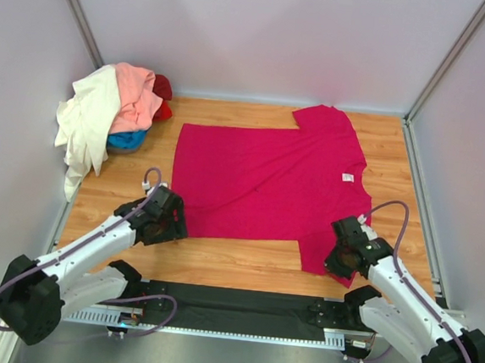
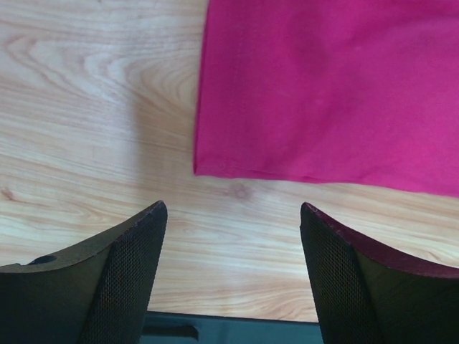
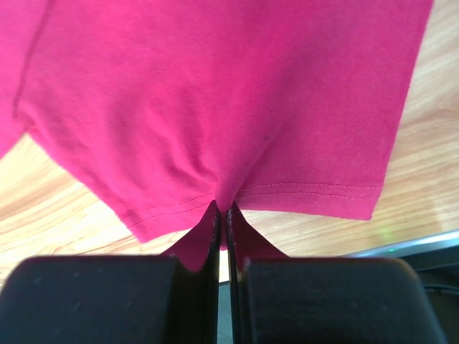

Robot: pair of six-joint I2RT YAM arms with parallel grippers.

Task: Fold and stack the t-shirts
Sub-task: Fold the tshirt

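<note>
A large magenta-pink t-shirt (image 1: 264, 179) lies spread flat on the wooden table, collar to the right. My right gripper (image 1: 343, 262) is shut on the hem of its near sleeve (image 3: 237, 143), pinching the cloth between the jaws. My left gripper (image 1: 164, 222) is open and empty, just short of the shirt's near left corner (image 2: 204, 168). A heap of other t-shirts sits at the back left: cream-white (image 1: 86, 121), salmon pink (image 1: 135, 96), blue (image 1: 125, 141) and red (image 1: 162, 98).
Grey walls enclose the table on the left, back and right. A black strip (image 1: 240, 300) and metal rail run along the near edge between the arm bases. Bare wood (image 1: 245, 254) shows in front of the shirt.
</note>
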